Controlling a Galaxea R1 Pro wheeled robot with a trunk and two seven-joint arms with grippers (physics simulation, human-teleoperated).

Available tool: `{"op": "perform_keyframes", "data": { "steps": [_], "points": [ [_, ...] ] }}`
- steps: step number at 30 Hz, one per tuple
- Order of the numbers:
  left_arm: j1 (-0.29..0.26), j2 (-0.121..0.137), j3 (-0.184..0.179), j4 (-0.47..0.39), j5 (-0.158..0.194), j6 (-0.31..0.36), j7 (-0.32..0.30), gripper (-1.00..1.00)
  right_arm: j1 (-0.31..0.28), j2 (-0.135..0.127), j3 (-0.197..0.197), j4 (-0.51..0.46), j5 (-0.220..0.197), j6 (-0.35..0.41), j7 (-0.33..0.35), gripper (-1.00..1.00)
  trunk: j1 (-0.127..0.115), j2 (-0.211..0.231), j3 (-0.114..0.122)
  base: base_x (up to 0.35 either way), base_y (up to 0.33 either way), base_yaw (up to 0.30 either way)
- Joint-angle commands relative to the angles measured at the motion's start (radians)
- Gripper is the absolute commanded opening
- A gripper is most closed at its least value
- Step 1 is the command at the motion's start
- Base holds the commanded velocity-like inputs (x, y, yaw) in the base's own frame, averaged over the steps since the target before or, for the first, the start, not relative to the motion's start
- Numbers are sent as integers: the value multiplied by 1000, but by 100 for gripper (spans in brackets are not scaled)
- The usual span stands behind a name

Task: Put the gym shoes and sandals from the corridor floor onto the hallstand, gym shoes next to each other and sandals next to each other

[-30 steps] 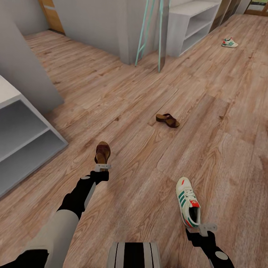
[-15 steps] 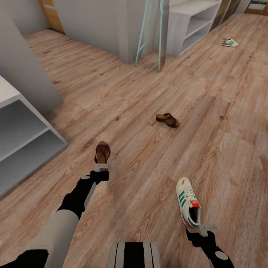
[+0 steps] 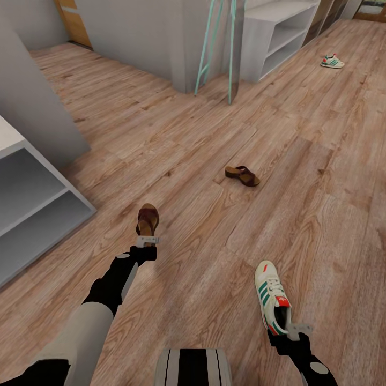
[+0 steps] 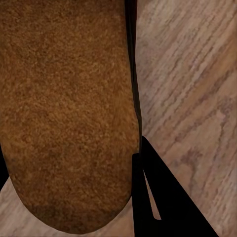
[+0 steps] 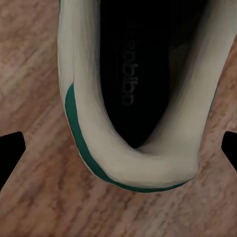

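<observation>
My left gripper (image 3: pixel 146 241) is shut on the heel end of a brown sandal (image 3: pixel 147 217), whose tan footbed (image 4: pixel 64 108) sits between the fingers in the left wrist view. The other sandal (image 3: pixel 242 175) lies on the corridor floor (image 3: pixel 177 139) ahead. A white gym shoe (image 3: pixel 272 297) with green stripes lies at the lower right. My right gripper (image 3: pixel 294 328) stands open at its heel, and both fingers stay clear of the heel (image 5: pixel 148 163). The second gym shoe (image 3: pixel 332 61) lies far off at the upper right. The hallstand (image 3: pixel 32 209) shows two open shelves at the left.
A plain white two-shelf bench (image 3: pixel 273 37) stands at the back beside a teal ladder-style rack against a grey wall. A grey wall corner (image 3: pixel 32 107) juts out at the left. Wood floor stretches between the shoes.
The view has shifted slightly. The near gym shoe's heel now sits further in between my right gripper's fingers. The left gripper and its sandal keep their place in the picture.
</observation>
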Motion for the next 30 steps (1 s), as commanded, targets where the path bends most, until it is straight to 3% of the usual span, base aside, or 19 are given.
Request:
{"op": "perform_keyframes", "data": {
  "steps": [1, 24, 25, 30],
  "points": [
    [0, -1, 6, -2, -14, 5, -11, -100, -1, 1, -7, 0, 10, -5, 8, 100, 0, 0, -1, 6, 0, 0],
    [0, -1, 5, -2, -12, 5, -11, -100, -1, 1, -9, 1, 10, -4, 8, 100, 0, 0, -1, 38, 0, 0],
    [0, -1, 5, -2, -12, 5, -11, -100, -1, 1, -9, 2, 10, -4, 8, -100, 0, 0, -1, 1, 0, 0],
    [0, -1, 5, -2, -14, 5, -11, -100, -1, 1, -9, 4, 11, -4, 8, -100, 0, 0, -1, 0, 0, 0]
  ]
}}
